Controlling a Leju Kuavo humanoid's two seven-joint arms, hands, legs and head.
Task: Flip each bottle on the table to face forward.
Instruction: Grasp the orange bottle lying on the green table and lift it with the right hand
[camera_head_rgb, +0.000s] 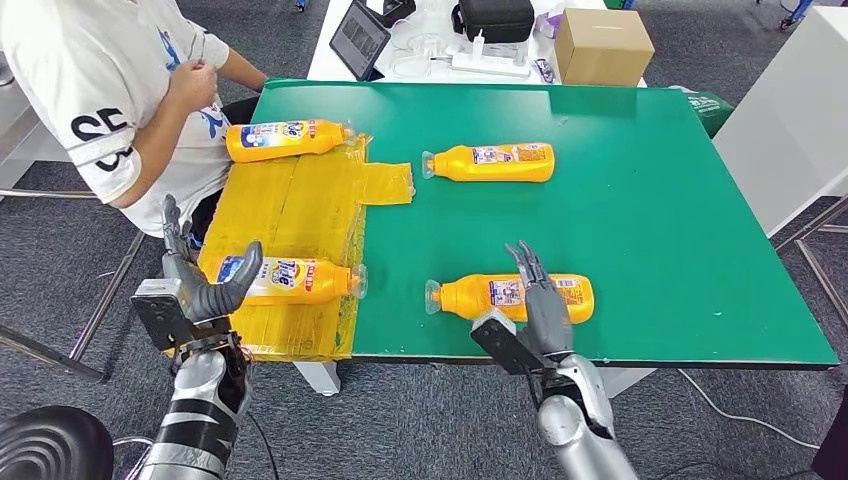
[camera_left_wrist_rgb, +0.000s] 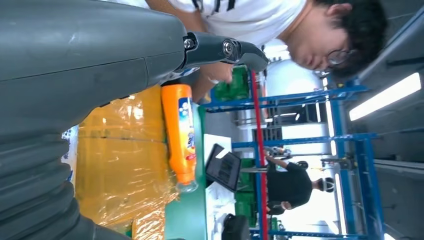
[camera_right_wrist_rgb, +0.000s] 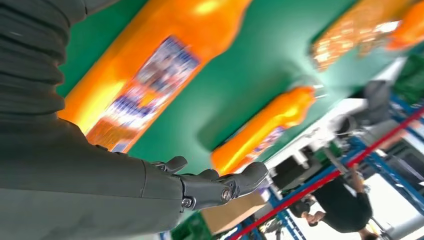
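4 bottles lie flat; right robot hand above one

The brand "Tide" can be read on the blue-and-white label of the near orange plastic bottle lying on yellow sheeting. Black letters, partly read as "S5", are printed on the person's white sleeve. Other labels are illegible.

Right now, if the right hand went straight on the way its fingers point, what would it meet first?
Probably the near-right bottle: the right hand is open, fingers extended over its label. Height above it is unclear, so it might instead pass over toward the far bottle.
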